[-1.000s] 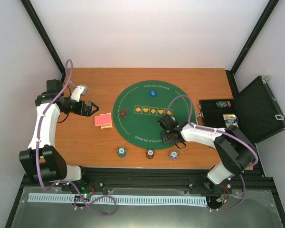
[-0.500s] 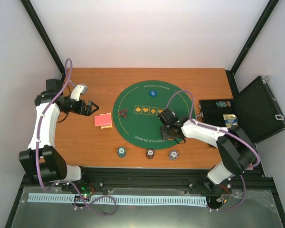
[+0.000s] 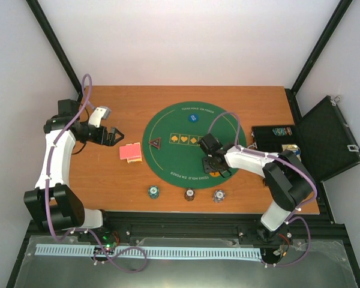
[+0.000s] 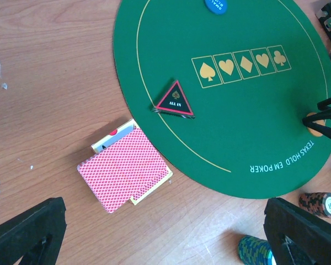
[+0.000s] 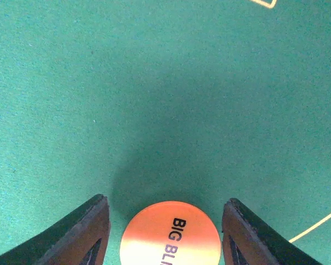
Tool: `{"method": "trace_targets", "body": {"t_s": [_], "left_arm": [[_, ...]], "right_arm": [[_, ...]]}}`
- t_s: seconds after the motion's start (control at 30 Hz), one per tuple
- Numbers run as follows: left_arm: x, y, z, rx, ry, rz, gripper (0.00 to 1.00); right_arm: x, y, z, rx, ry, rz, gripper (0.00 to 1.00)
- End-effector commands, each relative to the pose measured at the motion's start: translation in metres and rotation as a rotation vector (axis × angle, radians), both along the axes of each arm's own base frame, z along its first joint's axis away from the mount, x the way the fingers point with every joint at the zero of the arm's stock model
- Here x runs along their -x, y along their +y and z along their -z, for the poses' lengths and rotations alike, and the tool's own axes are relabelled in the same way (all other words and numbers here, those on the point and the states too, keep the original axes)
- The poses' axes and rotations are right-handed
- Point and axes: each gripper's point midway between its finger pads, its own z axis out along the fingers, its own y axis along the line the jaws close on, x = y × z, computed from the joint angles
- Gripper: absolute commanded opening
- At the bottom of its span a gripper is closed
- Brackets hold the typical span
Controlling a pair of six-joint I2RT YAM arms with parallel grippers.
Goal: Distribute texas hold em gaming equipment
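Note:
My right gripper (image 3: 213,162) is low over the green felt mat (image 3: 180,165), right of its middle. In the right wrist view its jaws (image 5: 165,202) stand open on either side of an orange "BIG BLI…" button disc (image 5: 171,234) lying flat on the felt, with a gap on both sides. My left gripper (image 3: 115,137) is wide open and empty (image 4: 165,243), hovering left of the red-backed cards (image 3: 131,152) (image 4: 124,168) on the wood. The black-red triangular marker (image 3: 155,143) (image 4: 175,99) lies on the mat's left edge. A blue button disc (image 3: 194,117) lies at the far side.
Three chip stacks (image 3: 153,192), (image 3: 190,194), (image 3: 219,195) stand on the wood in front of the mat. The open black case (image 3: 324,138) sits at the table's right edge with more items in its tray (image 3: 276,141).
My right gripper has moved slightly back over the mat. The left arm has stayed still.

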Motion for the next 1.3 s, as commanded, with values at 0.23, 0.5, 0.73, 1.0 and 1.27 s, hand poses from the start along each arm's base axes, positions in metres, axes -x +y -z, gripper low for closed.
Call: {"method": "trace_targets", "body": {"t_s": [0.23,0.5,0.73,1.0,1.27], "left_arm": [[-0.005,0.009,-0.016,-0.046,-0.046,-0.011,1.0],[-0.006,0.008,-0.018,-0.045,-0.052,-0.012,1.0],[-0.005,0.01,-0.014,-0.051,-0.03,-0.018,1.0],[-0.003,0.015,0.001,-0.074,0.024,-0.029,1.0],[-0.011,0.027,0.006,-0.104,0.053,-0.114,1.0]], "right_arm": [[0.015,-0.014,0.006,0.0,0.021,0.016,0.48],[0.021,-0.019,0.002,0.002,0.018,0.024,0.53],[-0.007,0.0,-0.054,-0.012,-0.087,-0.02,0.63],[0.02,0.094,-0.119,-0.123,-0.146,-0.232,0.81],[0.084,0.185,-0.126,-0.235,-0.079,-0.43,1.0]]}}
